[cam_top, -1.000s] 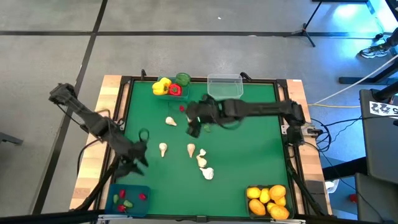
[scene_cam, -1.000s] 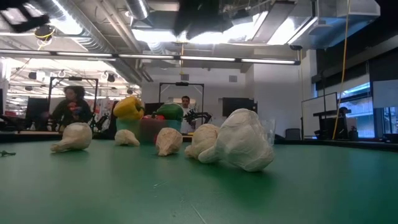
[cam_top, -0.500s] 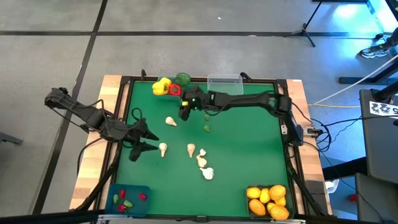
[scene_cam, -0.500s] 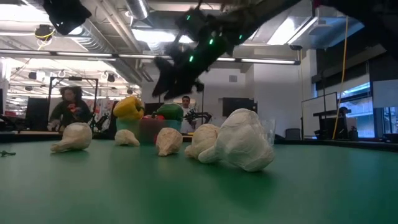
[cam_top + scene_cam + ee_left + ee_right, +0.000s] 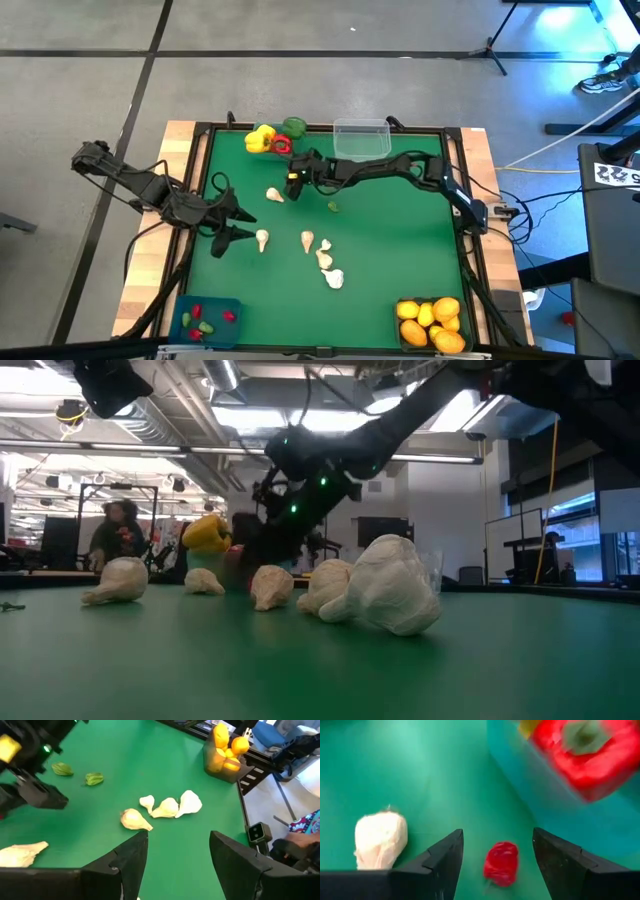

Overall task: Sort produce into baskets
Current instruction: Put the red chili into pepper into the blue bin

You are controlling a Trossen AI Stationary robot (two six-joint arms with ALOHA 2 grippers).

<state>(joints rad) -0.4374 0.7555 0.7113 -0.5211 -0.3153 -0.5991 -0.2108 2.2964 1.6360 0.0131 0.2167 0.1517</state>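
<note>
Just ahead of the right pincer, a small red piece is lying on the green tabletop, sitting between the two spread fingers without touching either; nothing is being held. Right beyond that piece, the teal basket is standing with a red bell pepper resting in it, and in the high view the same basket is also carrying a yellow pepper and a green pepper. Off to one side of this pincer a white garlic bulb is lying on the green surface, and behind the arm a clear basket is standing at the far edge; what it is holding cannot be made out.

Over on the other side, the left pincer is hovering with its fingers parted and empty, just beside another garlic bulb. Farther out from it, three more garlic bulbs are clustering together, and two small green pieces are lying near the right arm.

Close to the near edge behind the left pincer, a blue basket is holding tiny red and green pieces. At the opposite near corner, a dark basket is holding orange citrus.
</note>
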